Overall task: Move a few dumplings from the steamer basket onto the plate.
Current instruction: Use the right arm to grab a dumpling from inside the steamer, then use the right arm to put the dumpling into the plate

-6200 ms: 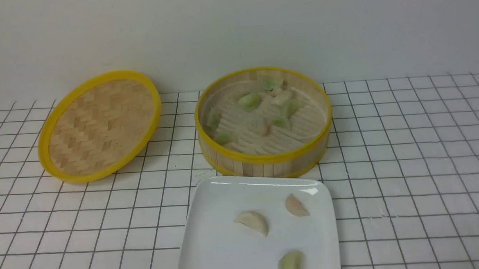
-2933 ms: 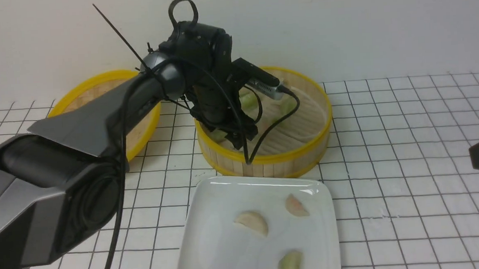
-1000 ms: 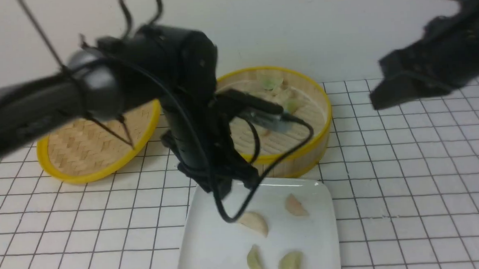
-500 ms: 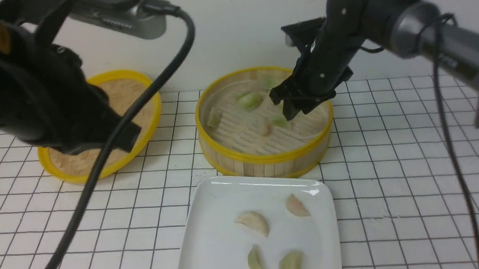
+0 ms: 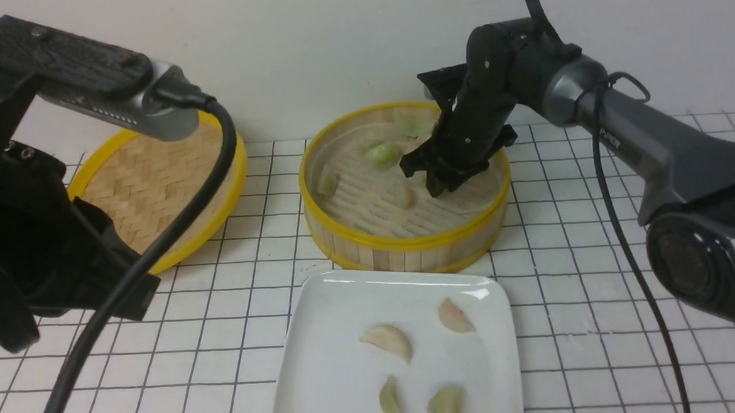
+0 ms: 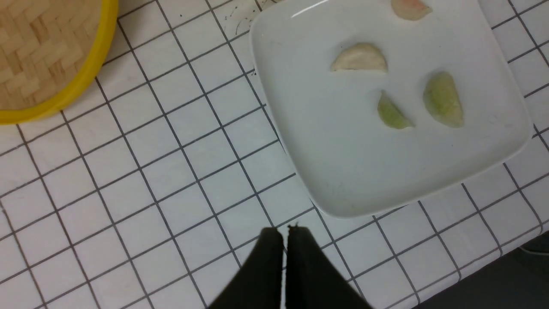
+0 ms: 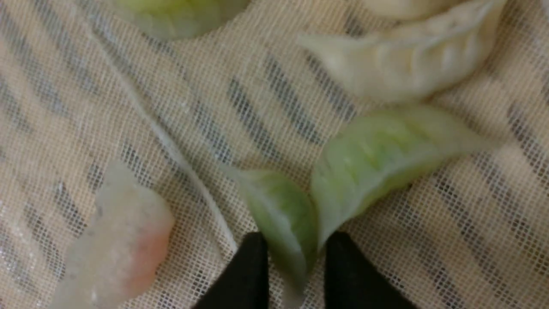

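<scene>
Has green dumpling (image 7: 281, 206) between right jaws (image 7: 297, 262) inside steamer basket (image 5: 407, 243), by counter's (image 5: 242, 339) far edge; cannot tell whether grasped. Touches second green dumpling (image 7: 381, 159) beside it. Shows four more on plate (image 5: 333, 384), just before basket, toward near edge. Holds left jaws (image 6: 285, 229) clenched, empty, above counter's left side. Shows woven lid (image 5: 158, 179) toward far left corner, partly hidden.

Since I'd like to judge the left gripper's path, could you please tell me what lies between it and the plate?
In the left wrist view, only bare gridded table lies between the left gripper and the plate.
</scene>
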`<state>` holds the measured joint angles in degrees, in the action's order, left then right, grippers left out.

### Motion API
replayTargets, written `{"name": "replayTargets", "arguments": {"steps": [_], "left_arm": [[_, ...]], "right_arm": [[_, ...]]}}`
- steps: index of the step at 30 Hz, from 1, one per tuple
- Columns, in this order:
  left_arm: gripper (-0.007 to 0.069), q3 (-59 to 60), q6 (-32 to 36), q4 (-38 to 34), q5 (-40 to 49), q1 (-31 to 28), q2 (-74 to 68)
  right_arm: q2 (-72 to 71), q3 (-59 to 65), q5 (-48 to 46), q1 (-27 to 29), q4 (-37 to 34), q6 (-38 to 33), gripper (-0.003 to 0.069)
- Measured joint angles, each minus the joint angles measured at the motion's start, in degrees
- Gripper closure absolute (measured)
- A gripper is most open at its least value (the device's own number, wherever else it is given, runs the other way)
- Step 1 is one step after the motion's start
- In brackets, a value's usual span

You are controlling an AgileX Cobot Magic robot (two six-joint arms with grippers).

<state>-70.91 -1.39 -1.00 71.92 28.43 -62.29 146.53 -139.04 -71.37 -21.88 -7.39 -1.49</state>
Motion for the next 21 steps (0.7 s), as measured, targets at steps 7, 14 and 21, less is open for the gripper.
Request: {"name": "replayTargets", "arguments": {"steps": [7, 14, 21], "left_arm": [[0.0631, 0.0, 0.0, 1.0, 0.0, 0.0, 0.0], [0.0631, 0.0, 0.0, 1.0, 0.0, 0.0, 0.0], [0.0631, 0.0, 0.0, 1.0, -1.43, 0.0, 0.0]], "right_arm": [[-5.72, 3.94, -0.22, 0.0, -3.84, 0.1, 0.053], [-28.08, 33.1, 0.5, -3.04, -8.63, -1.86, 0.053], [-34.23, 50.75, 5.56, -9.93, -9.16, -3.08, 0.053]]}}
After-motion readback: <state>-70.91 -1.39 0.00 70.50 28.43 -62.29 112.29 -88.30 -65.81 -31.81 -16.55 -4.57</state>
